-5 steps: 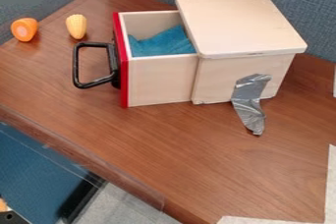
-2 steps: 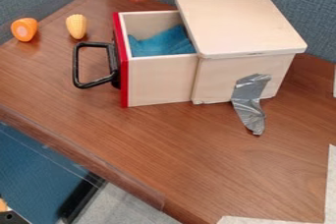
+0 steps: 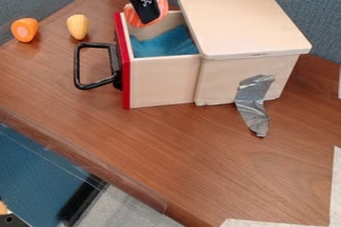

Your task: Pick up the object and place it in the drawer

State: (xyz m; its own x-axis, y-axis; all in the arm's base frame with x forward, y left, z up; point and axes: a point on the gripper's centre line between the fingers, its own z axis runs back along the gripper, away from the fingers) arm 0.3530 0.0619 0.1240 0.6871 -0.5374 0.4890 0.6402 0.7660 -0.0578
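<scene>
At the top of the view, the black gripper [image 3: 148, 16] hangs over the back left part of the drawer [image 3: 163, 81]. It is shut on an orange and white striped object [image 3: 162, 7], which shows on both sides of the black fingers. The drawer stands pulled out to the left from its pale wooden box, with a red front and a black handle. A blue cloth [image 3: 165, 43] lies inside the drawer.
Left of the drawer, a yellow corn toy [image 3: 78, 26] and an orange carrot-like piece [image 3: 25, 30] lie on the brown table [image 3: 173, 161]. Silver tape [image 3: 254, 106] holds the box [image 3: 246, 27] at its front. Blue-grey partitions stand behind.
The gripper has come in from the top edge with the striped object and moved down over the drawer's back left part. The drawer, box and toys have stayed put.
</scene>
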